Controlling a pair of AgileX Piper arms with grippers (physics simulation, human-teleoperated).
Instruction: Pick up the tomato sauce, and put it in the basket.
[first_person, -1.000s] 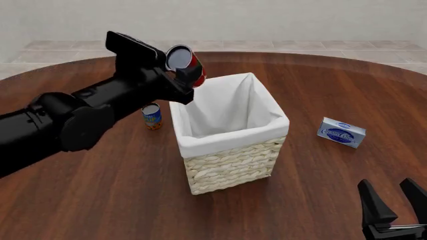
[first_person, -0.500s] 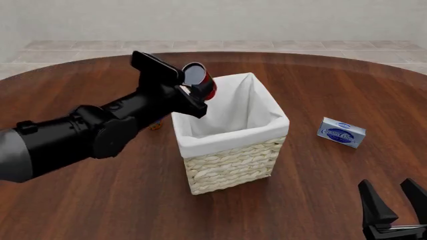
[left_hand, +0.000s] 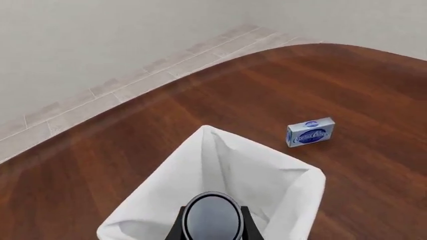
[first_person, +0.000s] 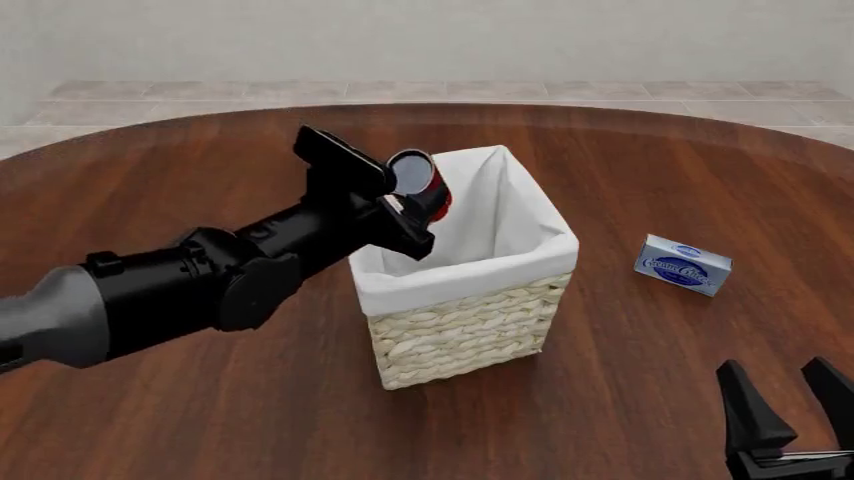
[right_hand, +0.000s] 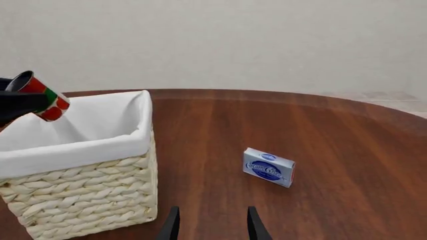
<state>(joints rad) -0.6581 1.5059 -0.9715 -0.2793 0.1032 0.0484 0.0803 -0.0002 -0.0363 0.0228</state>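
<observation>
My left gripper (first_person: 411, 207) is shut on the tomato sauce (first_person: 422, 183), a red can with a grey top, tilted over the near-left part of the basket's opening. The basket (first_person: 461, 320) is pale wicker with a white lining and stands mid-table. In the left wrist view the can's grey top (left_hand: 212, 218) sits between the fingers above the basket lining (left_hand: 280, 185). In the right wrist view the can (right_hand: 41, 97) hangs over the basket (right_hand: 80, 190). My right gripper (first_person: 787, 415) is open and empty at the near right, and also shows in the right wrist view (right_hand: 212, 226).
A small blue and white box (first_person: 682, 264) lies on the table right of the basket; it also shows in the left wrist view (left_hand: 310, 131) and the right wrist view (right_hand: 269, 166). The left arm (first_person: 200, 280) stretches across the table's left side.
My left gripper has carried the tomato sauce to the right and lower, from beside the basket's far-left corner to over its opening. The arm now hides the blue-and-orange can. The right gripper has not moved.
</observation>
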